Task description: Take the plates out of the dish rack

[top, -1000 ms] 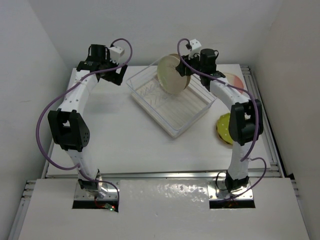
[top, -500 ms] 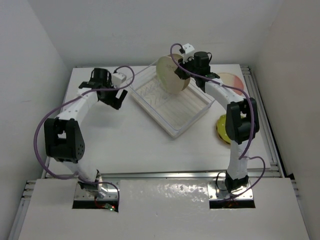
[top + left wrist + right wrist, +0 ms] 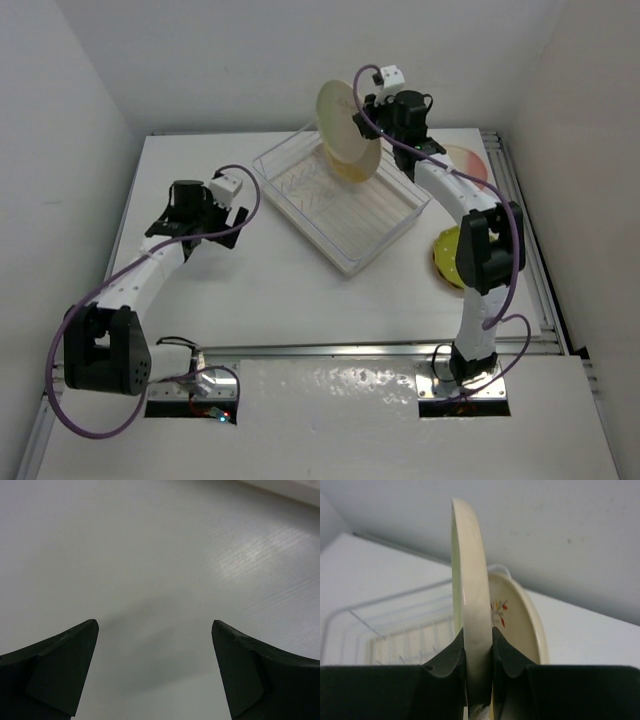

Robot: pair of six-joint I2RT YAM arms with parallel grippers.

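My right gripper (image 3: 370, 122) is shut on the rim of a cream plate (image 3: 343, 110) and holds it upright above the far end of the white dish rack (image 3: 350, 218). In the right wrist view the plate (image 3: 470, 580) is edge-on between my fingers (image 3: 452, 652), with the gripper (image 3: 479, 635) clamped on it. A beige plate with a small flower mark (image 3: 517, 615) stands behind it, and it shows yellowish in the top view (image 3: 352, 170). My left gripper (image 3: 228, 226) is open and empty over bare table, left of the rack; it is also open in the left wrist view (image 3: 155, 630).
A pale pink plate (image 3: 468, 160) lies flat at the far right of the table. A yellow plate with white dots (image 3: 446, 256) lies right of the rack, partly hidden by the right arm. White walls close in the table.
My right gripper has lifted the cream plate up from the rack. My left arm has swung back from the far left corner toward the near left, its gripper still open.
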